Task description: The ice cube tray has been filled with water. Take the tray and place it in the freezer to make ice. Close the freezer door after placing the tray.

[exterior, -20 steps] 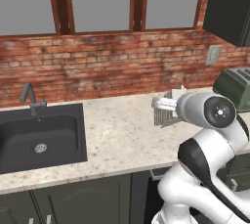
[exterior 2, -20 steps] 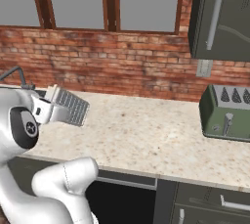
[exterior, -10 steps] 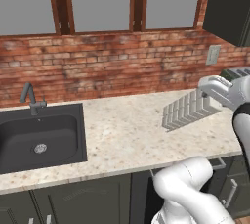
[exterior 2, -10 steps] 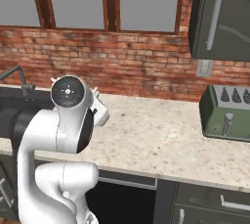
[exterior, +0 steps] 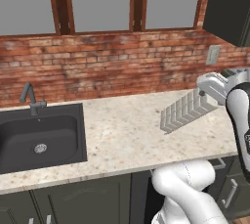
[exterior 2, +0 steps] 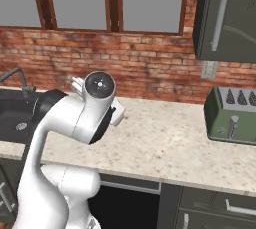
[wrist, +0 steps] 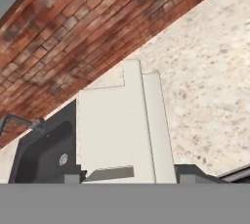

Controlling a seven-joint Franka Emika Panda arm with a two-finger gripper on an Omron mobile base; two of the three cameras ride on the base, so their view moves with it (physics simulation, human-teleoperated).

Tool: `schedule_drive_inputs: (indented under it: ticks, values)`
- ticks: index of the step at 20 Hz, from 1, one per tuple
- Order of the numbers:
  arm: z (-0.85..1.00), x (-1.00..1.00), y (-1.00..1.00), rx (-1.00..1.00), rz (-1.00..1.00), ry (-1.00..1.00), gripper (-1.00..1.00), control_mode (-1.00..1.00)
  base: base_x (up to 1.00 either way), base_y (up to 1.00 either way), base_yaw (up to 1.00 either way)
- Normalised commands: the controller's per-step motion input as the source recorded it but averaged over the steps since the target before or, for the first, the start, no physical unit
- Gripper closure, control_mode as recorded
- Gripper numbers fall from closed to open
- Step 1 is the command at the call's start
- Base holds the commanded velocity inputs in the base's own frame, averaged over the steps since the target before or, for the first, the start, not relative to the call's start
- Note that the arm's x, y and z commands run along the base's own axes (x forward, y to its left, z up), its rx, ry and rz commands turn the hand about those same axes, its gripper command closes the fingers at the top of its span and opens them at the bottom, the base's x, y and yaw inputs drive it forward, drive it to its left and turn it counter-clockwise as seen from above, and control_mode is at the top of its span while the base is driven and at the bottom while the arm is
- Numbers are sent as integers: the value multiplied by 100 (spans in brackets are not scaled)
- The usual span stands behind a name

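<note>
Ice cube tray (exterior: 185,113): carried in the air above the counter (exterior: 122,135), well to the right of the sink (exterior: 41,137), tilted with its free end dipping toward the counter. Gripper (exterior: 211,92): pinching the tray at its raised right end. Risk: water spilling from the cells, caused by the tilt. Risk: tray pivoting or slipping in the jaws, caused by the grip at one end only. Risk: free end striking the counter during a wide swing.

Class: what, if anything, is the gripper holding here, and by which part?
The gripper holds the ice cube tray by one short end, lifted above the counter.
</note>
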Motion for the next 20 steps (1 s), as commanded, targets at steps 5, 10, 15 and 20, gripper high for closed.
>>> schedule_drive_inputs:
  ticks: [5, 10, 15, 20]
  values:
    - [-5, 46, 10, -1, 0, 15, 100, -100, 0, 0, 0]
    - [0, 0, 0, 0, 0, 0, 100, 100, -44, 15, 0]
    - [0, 0, 0, 0, 0, 0, 100, 100, -97, 0, 7]
    - [0, 0, 0, 0, 0, 0, 100, 100, -77, 9, 17]
